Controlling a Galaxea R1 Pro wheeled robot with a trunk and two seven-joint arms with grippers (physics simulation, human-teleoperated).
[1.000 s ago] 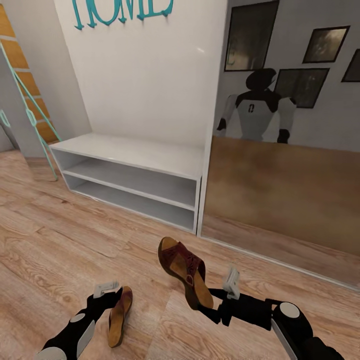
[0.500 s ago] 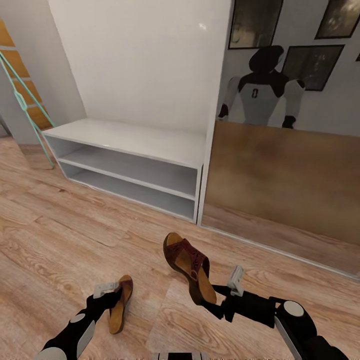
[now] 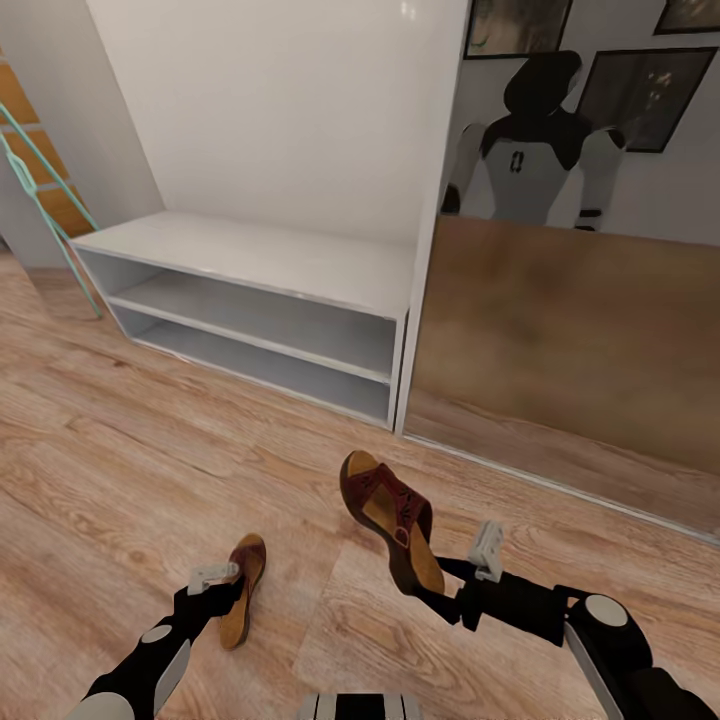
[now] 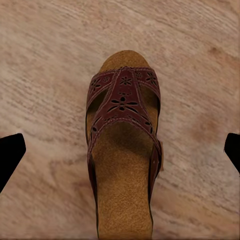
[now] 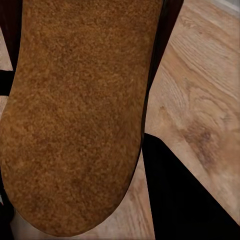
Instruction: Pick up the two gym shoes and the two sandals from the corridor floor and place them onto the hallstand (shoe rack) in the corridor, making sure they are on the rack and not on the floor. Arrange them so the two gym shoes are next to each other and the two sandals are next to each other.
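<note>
**One sandal in hand, and a white bench that is the right stop**

Low in the head view, the right gripper [image 3: 452, 588] is clamped on the heel of one sandal [image 3: 392, 518], toe tilted up toward the white bench [image 3: 250, 262]. At lower left the left gripper [image 3: 218, 588] is open above the other sandal [image 3: 241, 588]; it is not pinched yet, since the left wrist view shows dark fingertips [image 4: 10, 155] standing wide of the shoe.

One shoe hangs over the corridor floor [image 3: 120, 450]; the other lies on it. A heel-only pinch could let the held one swing or slip. The bench ahead has two plain shelves and no upper steps, and it is the shoe rack where the sandals belong.
</note>
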